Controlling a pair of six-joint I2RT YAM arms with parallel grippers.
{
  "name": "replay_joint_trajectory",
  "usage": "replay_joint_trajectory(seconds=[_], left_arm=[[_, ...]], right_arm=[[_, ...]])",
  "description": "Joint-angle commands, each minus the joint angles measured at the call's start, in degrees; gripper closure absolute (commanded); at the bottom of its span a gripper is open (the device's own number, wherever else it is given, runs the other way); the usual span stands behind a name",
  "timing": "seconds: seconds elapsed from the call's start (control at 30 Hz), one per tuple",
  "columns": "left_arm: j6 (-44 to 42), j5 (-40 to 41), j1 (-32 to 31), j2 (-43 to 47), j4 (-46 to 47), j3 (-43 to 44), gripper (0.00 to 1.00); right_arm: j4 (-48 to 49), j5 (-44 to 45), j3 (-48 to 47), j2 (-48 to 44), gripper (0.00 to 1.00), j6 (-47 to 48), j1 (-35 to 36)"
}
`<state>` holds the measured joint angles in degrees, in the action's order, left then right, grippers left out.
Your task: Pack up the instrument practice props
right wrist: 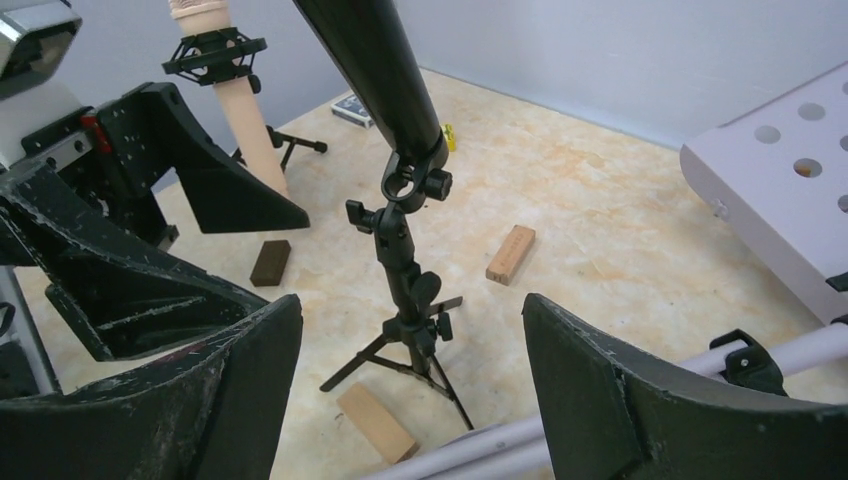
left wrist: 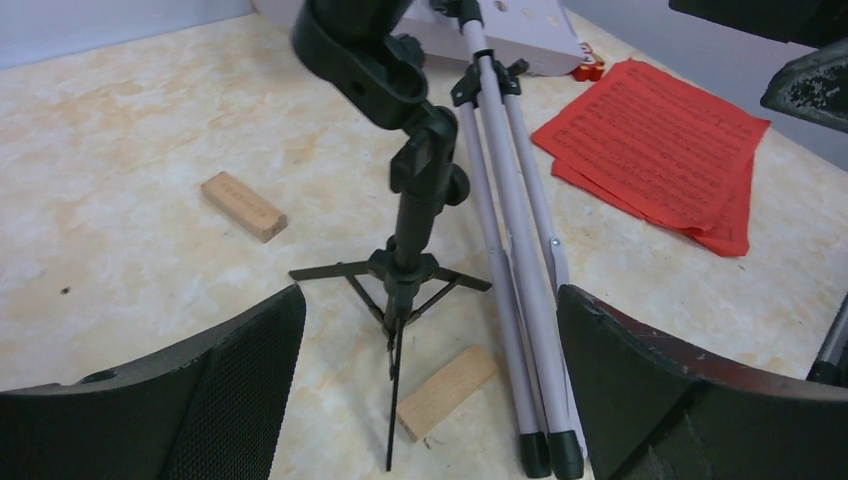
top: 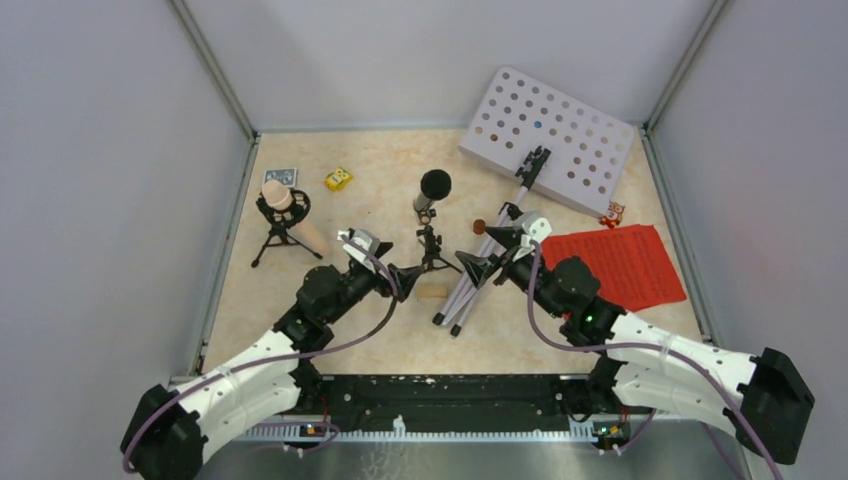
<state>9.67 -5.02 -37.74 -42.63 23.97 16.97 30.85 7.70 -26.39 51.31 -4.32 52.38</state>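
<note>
The black microphone (top: 435, 185) stands on its small black tripod (top: 432, 255) at mid table. My left gripper (top: 405, 280) is open just left of that tripod (left wrist: 400, 275), not touching it. My right gripper (top: 480, 262) is open just right of the tripod (right wrist: 410, 300). The white perforated music desk (top: 550, 135) lies at the back right, its silver legs (top: 480, 280) stretched toward me between the grippers. Red sheet-music pages (top: 625, 262) lie flat on the right. The beige microphone (top: 280, 200) stands on its own tripod at the left.
A tan wooden block (left wrist: 445, 390) lies by the tripod's feet, another block (left wrist: 243, 205) lies farther back, and a dark block (right wrist: 270, 262) is near the left gripper. A yellow toy and an orange toy (top: 613, 213) sit near the back. Grey walls enclose the table.
</note>
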Motion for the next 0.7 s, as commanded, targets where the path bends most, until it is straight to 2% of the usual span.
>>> replay_joint_trajectory(seconds=[0.0,0.43,0.67], left_arm=[[-1.58,-7.25,-0.33,-5.81,19.42,-2.28,0.01],[-5.22,-8.05,-0.28,-25.82,36.39,-0.35,0.01],[-6.31,-8.45,-0.07,-32.84,41.89,1.38,0.01]], right_arm=[[-2.55,1.56,0.57,-3.56,0.2,-1.58,0.52],[-7.61,-1.03,-0.63,-7.85,0.22,-0.85,0.55],[-11.59,-4.95,-3.14,-8.24,0.29,0.99,0.55]])
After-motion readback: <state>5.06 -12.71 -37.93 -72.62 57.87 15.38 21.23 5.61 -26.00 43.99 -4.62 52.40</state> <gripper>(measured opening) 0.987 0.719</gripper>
